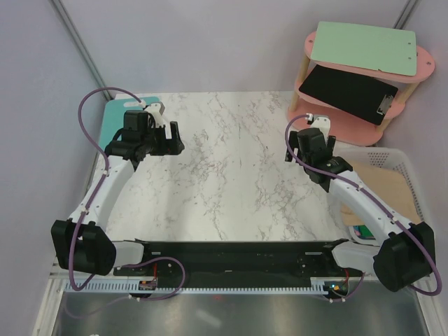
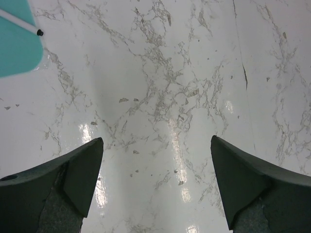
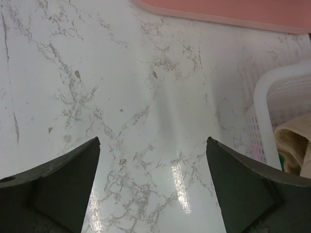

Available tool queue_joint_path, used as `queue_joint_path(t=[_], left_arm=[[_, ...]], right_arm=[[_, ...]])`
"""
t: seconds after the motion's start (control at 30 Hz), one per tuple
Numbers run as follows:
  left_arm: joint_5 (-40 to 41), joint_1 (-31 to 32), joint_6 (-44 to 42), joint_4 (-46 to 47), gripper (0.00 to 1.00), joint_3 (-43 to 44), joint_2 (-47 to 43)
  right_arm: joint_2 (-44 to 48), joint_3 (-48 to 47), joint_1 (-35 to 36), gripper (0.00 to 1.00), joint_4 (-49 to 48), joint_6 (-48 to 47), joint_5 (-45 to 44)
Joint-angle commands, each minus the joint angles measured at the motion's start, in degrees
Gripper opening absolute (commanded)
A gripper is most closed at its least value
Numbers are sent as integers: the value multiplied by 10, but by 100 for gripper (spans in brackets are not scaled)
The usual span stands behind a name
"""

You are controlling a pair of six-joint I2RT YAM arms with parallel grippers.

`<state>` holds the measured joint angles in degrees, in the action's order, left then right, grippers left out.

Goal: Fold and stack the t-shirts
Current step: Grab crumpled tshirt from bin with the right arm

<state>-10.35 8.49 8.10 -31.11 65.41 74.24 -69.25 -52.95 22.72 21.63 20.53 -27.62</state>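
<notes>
Fig.: both arms over the marble table (image 1: 231, 189), top view plus wrist views.

Your left gripper (image 2: 156, 143) hovers near the far-left corner, jaws wide apart, nothing btwn them. A teal board (image 1: 114, 120) lies just beyond it at the left edge.

Your right gripper (image 3: 153, 141) hovers near the right edge, jaws equally wide and holding nothing.

Btwn the two arms you have open marble from near edge to far edge.

Right side: a white basket (image 1: 399, 157) sits just beside the right arm. It holds tan cloth (image 1: 388, 192), the only fabric in view, and a small green item (image 1: 364, 232) too hidden to identify.

Far right: a pink shelf (image 1: 350, 127) w/ a green board (image 1: 360, 45) on the top tier and a black clipboard (image 1: 350, 91) on the lower.
</notes>
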Motion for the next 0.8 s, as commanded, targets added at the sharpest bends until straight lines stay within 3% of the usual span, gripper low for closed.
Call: queue_joint_path(t=[0.0, 0.2, 0.47, 0.57, 0.77], left_arm=[[6, -1, 17, 19, 99, -4, -21], [38, -1, 28, 23, 100, -5, -35], [48, -1, 29, 16, 100, -5, -23], [41, -1, 31, 16, 100, -5, -23], [24, -1, 33, 17, 100, -4, -24]], right_arm=[[16, -40, 0, 97, 24, 17, -32], [38, -52, 0, 97, 75, 40, -133], [89, -37, 0, 94, 177, 146, -198], [105, -30, -1, 93, 229, 177, -262], [127, -20, -41, 91, 257, 175, -300]])
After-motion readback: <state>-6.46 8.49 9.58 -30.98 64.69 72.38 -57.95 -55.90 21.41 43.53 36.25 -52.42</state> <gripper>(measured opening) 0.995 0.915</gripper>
